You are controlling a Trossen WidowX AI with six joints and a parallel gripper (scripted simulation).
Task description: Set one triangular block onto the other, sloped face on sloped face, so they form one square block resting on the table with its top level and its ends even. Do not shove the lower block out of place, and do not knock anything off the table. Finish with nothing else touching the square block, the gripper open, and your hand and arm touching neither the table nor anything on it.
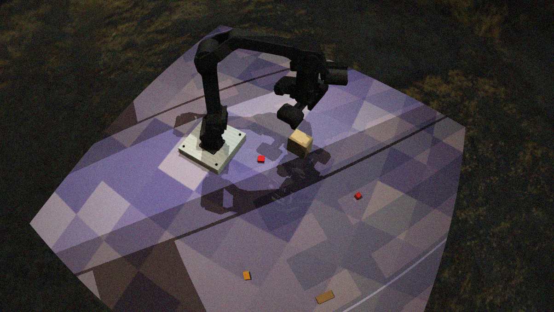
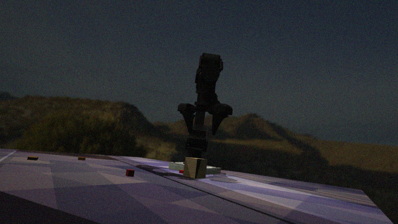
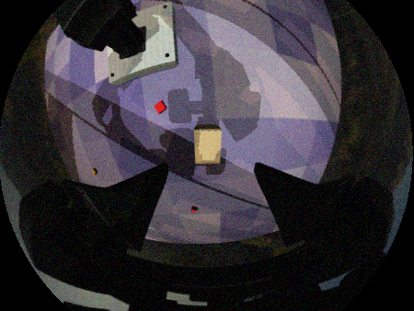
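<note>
The two tan triangular blocks show together as one square block point(image 1: 300, 143) point(image 2: 192, 167) point(image 3: 208, 146) standing on the table. Its top looks level and its ends look even, as far as the dim light shows. The seam between the sloped faces cannot be made out. My gripper point(image 1: 303, 117) point(image 2: 202, 134) point(image 3: 212, 167) is open and empty. Its fingers hang above the block with a clear gap in the exterior view, touching neither block nor table. In the wrist view the block lies just beyond the fingertips, between their lines.
One red block point(image 1: 261, 158) point(image 2: 181, 171) point(image 3: 159, 107) lies between the square block and the pale base plate point(image 1: 197, 157) point(image 2: 174, 166) point(image 3: 161, 41). Another red block point(image 1: 358, 196) point(image 2: 130, 172) point(image 3: 194, 209) lies farther out. An orange block point(image 1: 246, 275) and a flat orange-brown piece point(image 1: 325, 297) lie farther off.
</note>
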